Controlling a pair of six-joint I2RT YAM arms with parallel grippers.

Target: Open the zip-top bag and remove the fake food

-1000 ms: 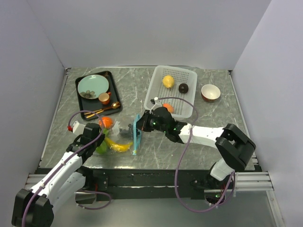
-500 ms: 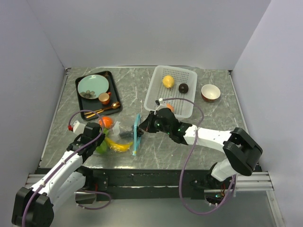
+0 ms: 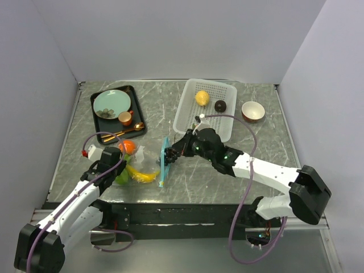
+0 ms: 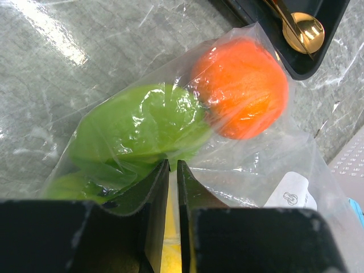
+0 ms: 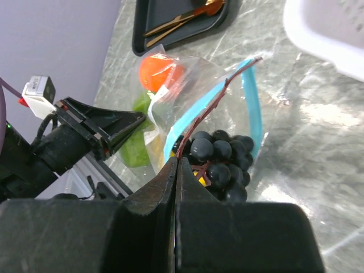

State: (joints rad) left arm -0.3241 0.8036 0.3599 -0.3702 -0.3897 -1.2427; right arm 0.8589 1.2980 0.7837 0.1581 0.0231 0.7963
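The zip-top bag (image 3: 142, 162) lies on the table near the front edge, its teal zipper strip (image 3: 164, 162) standing open toward the right. My left gripper (image 3: 118, 170) is shut on the bag's closed end, plastic pinched just below the lime (image 4: 142, 128) and the orange (image 4: 242, 88). My right gripper (image 5: 175, 162) is shut on the stem of the black grapes, drawing them out through the bag's mouth. A yellow banana (image 3: 142, 175) shows through the plastic. A lemon (image 3: 202, 98) and a dark brown ball (image 3: 220, 106) lie in the white basket (image 3: 187, 108).
A black tray (image 3: 132, 96) at the back left holds a teal plate (image 3: 112, 104), a small orange cup (image 3: 125, 118) and a gold spoon (image 3: 122, 134). A red bowl (image 3: 252, 111) stands right of the basket. Walls enclose the table on three sides.
The right arm's forearm and elbow have swung out to the right while its gripper draws the grapes out through the bag's mouth. The left arm and the bag have hardly moved.
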